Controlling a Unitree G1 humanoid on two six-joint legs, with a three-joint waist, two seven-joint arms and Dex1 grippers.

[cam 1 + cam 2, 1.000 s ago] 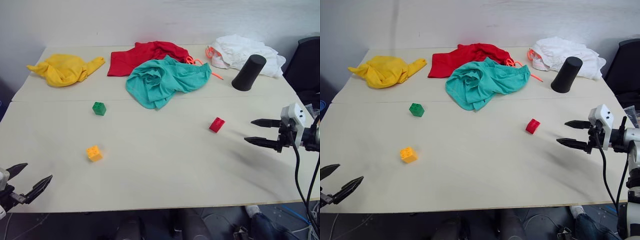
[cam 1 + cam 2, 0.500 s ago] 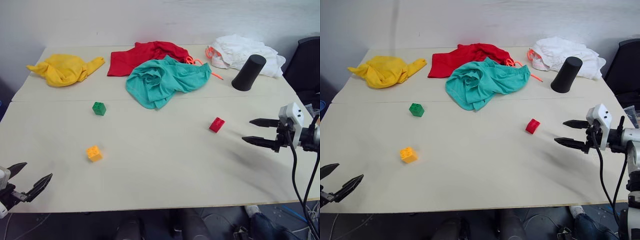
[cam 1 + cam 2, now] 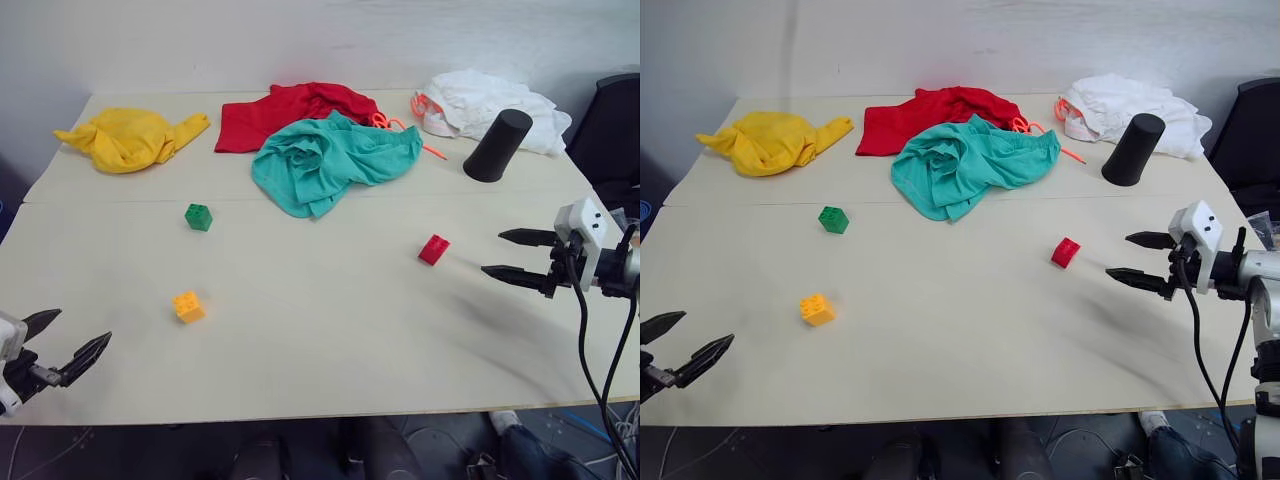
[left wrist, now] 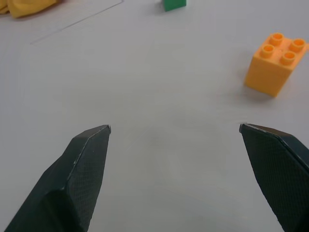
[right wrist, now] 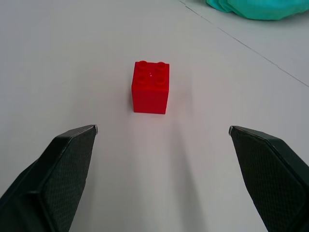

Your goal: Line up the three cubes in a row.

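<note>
Nothing lined up yet: green cube (image 3: 198, 216) upper left, orange cube (image 3: 188, 306) lower left, red cube (image 3: 434, 249) right of centre, all well apart. My left gripper (image 3: 65, 346) and right gripper (image 3: 515, 256) both gape, holding nothing; all three moves remain, I judge.

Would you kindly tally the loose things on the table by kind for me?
Toy bricks: 3: red, green, orange
Crumpled cloths: 4: yellow, red, teal, white
Black cone-shaped cups: 1
Total: 8
</note>
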